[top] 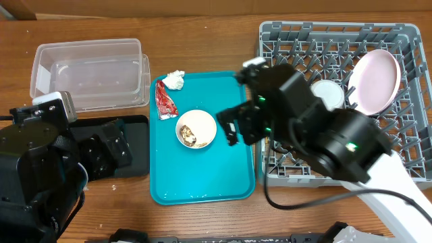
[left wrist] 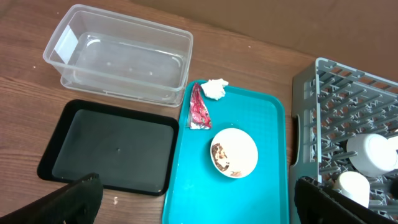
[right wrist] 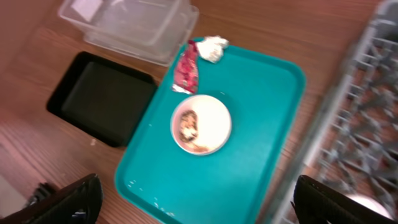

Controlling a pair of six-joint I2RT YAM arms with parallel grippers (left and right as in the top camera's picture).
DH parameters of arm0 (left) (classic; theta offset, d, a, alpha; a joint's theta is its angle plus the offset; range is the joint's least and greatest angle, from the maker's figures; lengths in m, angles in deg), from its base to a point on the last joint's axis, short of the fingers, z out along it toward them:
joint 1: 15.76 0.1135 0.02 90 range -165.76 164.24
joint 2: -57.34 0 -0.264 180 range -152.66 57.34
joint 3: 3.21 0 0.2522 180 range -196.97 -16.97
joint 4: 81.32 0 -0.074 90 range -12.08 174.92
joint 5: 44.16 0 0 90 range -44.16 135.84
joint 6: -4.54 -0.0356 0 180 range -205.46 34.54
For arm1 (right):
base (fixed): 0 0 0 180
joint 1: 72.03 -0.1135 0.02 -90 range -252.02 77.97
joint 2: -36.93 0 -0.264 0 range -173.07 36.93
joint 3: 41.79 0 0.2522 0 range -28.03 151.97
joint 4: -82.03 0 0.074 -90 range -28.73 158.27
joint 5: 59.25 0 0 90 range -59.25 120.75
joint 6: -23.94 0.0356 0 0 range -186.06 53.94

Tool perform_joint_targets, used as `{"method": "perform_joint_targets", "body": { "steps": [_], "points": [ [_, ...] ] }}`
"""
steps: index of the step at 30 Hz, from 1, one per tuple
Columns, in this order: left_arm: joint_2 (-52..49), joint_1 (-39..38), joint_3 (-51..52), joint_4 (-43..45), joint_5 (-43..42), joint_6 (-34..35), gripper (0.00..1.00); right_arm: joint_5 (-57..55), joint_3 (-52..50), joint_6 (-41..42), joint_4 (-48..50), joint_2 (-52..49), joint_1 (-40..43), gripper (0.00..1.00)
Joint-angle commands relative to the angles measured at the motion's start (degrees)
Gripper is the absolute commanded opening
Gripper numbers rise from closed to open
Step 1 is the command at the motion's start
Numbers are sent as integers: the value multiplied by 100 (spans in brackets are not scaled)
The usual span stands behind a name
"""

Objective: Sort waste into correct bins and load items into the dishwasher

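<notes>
Bowl (top: 196,128) (scraps inside) is sitting on the teal tray (top: 202,175); left claw (left wrist: 199,196) and right claw (right wrist: 199,196) are gaping wide, empty.

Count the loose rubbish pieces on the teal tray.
2: a red foil wrapper by the left edge of the teal tray, a white tissue at its far left corner. Food scraps sit in the small bowl. None looks hidden.

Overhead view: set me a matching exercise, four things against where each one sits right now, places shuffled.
1. pink plate
2. red wrapper
3. small bowl with scraps
4. clear tub

A. middle of the teal tray
B. in the grey rack
C. on the table, next to the black tray
D. teal tray's corner, beside the tissue

Pairs: 1-B, 2-D, 3-A, 4-C
</notes>
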Motion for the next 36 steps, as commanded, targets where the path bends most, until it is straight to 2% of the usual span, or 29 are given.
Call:
{"method": "perform_joint_targets", "body": {
  "steps": [1,11,17,22,25,30,36],
  "points": [
    [-15,-22,-22,13,-31,83,100,-518,57,26,-175,391,192,100],
    [-15,-22,-22,13,-31,83,100,-2218,46,-2,-407,1707,243,100],
    [-15,-22,-22,13,-31,83,100,-2041,-514,-15,-262,2371,1123,100],
    [-15,-22,-22,13,-31,83,100,-1408,-1838,-24,1058,3049,2175,100],
    [-15,-22,-22,13,-31,83,100,-750,-2942,-365,2063,3547,2647,100],
    [-15,-22,-22,13,-31,83,100,385,-5005,-841,3792,4448,3104,100],
    [-15,-22,-22,13,-31,83,100,494,-7082,-837,5447,5458,3274,100]
  ]
}}
